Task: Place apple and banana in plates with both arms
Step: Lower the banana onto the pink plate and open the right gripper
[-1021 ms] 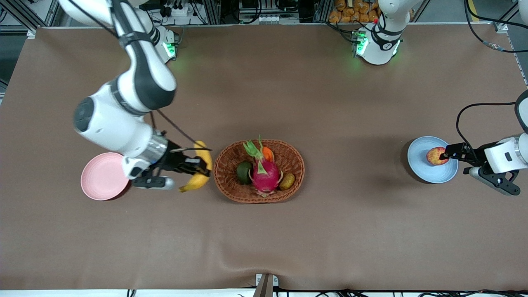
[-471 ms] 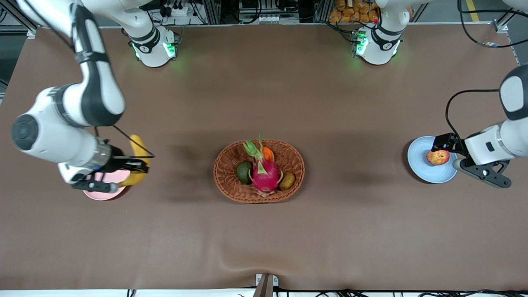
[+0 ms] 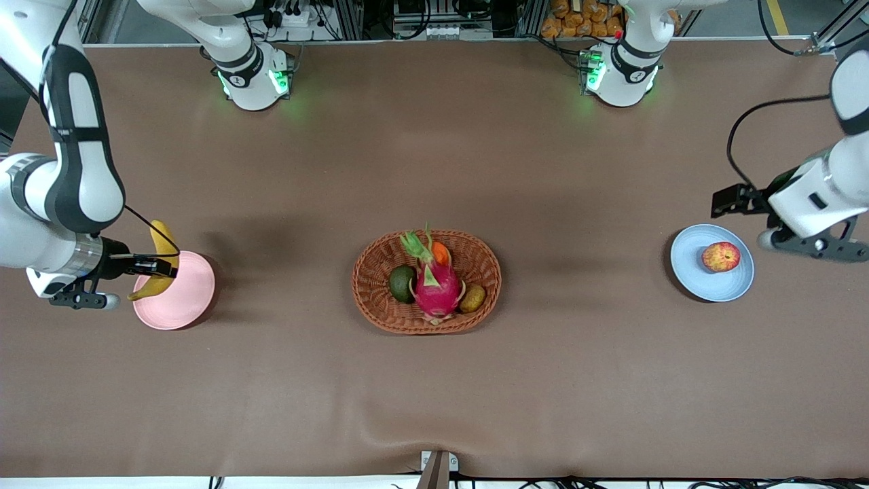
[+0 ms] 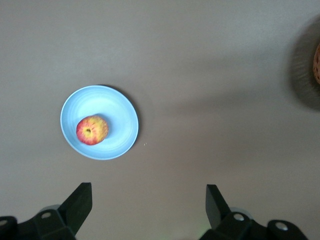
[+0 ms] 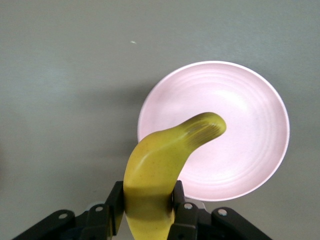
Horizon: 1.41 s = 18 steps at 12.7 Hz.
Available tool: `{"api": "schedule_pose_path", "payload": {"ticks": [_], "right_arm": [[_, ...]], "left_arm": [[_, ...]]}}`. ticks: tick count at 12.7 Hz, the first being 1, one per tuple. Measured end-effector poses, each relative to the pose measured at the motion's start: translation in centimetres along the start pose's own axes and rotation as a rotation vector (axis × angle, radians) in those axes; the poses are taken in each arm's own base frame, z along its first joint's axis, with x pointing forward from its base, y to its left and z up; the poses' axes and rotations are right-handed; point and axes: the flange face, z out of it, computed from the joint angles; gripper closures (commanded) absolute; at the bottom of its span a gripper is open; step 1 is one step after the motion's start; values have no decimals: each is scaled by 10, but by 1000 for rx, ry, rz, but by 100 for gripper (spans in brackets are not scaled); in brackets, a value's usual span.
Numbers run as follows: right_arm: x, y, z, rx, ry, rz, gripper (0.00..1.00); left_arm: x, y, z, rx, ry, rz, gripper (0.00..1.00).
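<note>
Right wrist view — right hand (image 5: pixel 146 212) pinching curved yellow banana (image 5: pixel 162 167); left hand (image 4: pixel 147 205) spread.

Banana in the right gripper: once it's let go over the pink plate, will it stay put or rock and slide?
The banana is curved and held by the right gripper over the pink plate, so it may rock briefly on landing. It looks stiff, unlikely to flop. The plate is shallow, so an end could overhang the rim.
</note>
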Motion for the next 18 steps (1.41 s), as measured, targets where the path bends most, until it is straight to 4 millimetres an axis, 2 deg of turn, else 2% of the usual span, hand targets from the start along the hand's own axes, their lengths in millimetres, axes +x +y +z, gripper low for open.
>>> {"api": "schedule_pose_path", "payload": {"ticks": [1,2,3,4,5,8,10,12,15,18], "right_arm": [[4,6,14,-12,9,-3,100],[8,8,26,-24,18,-9,93],[11,9,36,-33,24,-13,68],[13,9,43,-38,27,-15,28],[14,10,48,-41,26,-15,0],[15,10,48,-42,28,-19,0],[17,7,44,-42,35,-29,0],[19,0,32,-47,54,-54,0],[17,-12,-5,-75,78,-103,0],[2,-19,-49,-89,59,-136,0]], "left_arm": [[-7,-4,-8,1,3,-13,0],[-15,-9,-14,0,-5,-24,0],[-24,-14,-21,-2,-12,-37,0],[-34,-17,-31,-4,-18,-49,0],[-47,-17,-41,-7,-27,-62,0],[-76,-13,-70,-7,-11,-70,0],[-81,-13,-76,-6,0,-72,0],[-82,-15,-76,-6,2,-78,0],[-82,-15,-76,-10,4,-82,0],[-80,-5,-76,-7,3,-175,0]]}}
